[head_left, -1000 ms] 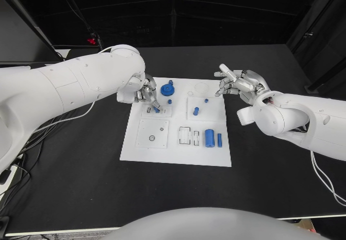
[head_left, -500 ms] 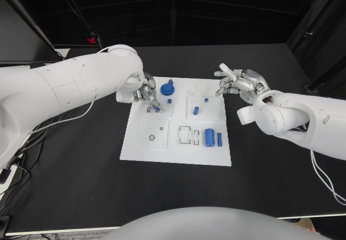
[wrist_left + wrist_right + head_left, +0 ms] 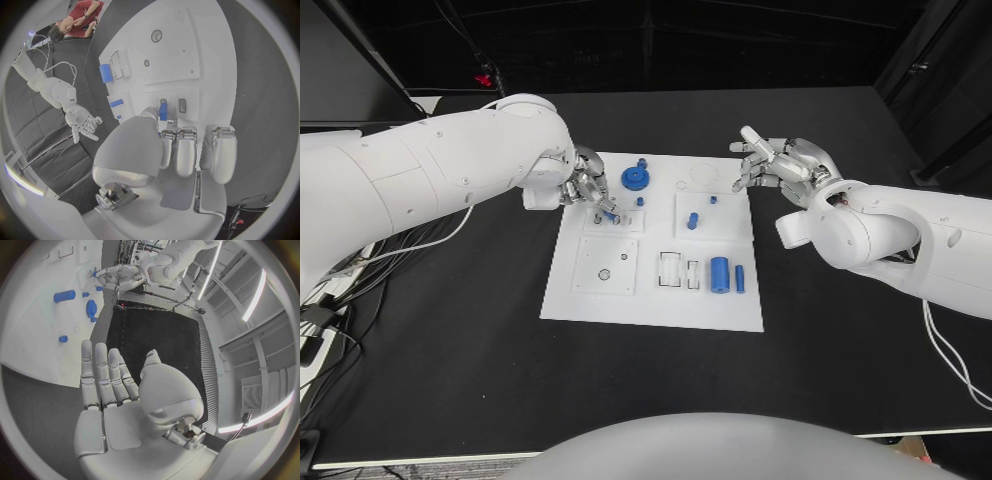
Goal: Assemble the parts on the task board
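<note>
Your left arm has swung a little toward the board's far-left corner over the last second; the left hand (image 3: 590,190) stays at the same height over the task board (image 3: 646,300), fingers curled, pinching a small blue peg (image 3: 163,111) at its fingertips, just above the small square plate (image 3: 616,221). The peg looks to be going into a hole there, or barely started; I can't tell whether it is seated. Your right hand (image 3: 780,165) hasn't moved: fingers spread, holding nothing, off the board's far-right corner over the worktop (image 3: 473,330). The blue gear (image 3: 635,180), blue cylinder (image 3: 718,271) and thin blue bar (image 3: 738,279) lie unmoved.
</note>
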